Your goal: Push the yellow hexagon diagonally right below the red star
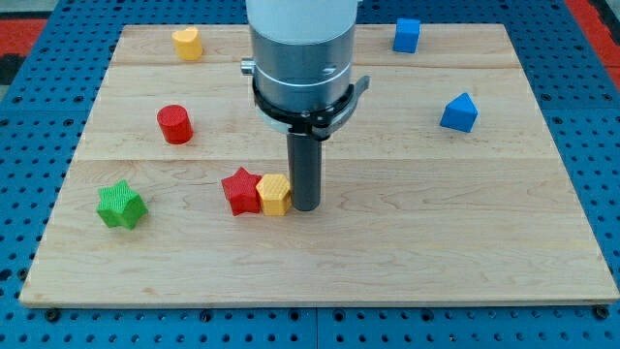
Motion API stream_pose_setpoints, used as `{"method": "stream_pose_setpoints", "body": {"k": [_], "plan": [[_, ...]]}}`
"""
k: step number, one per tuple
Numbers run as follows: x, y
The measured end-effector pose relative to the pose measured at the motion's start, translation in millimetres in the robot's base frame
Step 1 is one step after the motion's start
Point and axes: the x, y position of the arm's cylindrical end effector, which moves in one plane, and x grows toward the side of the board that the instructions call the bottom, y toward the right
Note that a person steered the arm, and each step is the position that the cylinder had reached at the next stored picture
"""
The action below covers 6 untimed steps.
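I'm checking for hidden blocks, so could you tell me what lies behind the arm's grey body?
Nothing shows: the grey body covers the board's top middle. My tip touches the yellow hexagon's right.

We see a broad white cylinder at the top, then a grey metal band, then a black ring clamp with 1 small lug at each side. From it drops a straight dark rod ending in my tip (304, 207).

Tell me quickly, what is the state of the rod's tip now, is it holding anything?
My tip: no gripper, so it holds nothing; it stands on the wooden board, against the view's right side of the yellow hexagon block, which touches the red star block.
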Motion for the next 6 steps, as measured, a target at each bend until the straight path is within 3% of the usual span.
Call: {"method": "stream_pose_setpoints", "body": {"k": [1,3,4,5,6], "plan": [[-24.3,7.8],[-15.9,-27.9],[-57.7,-14.4],[-50.0,-62.5],[-13.5,-76.2]]}}
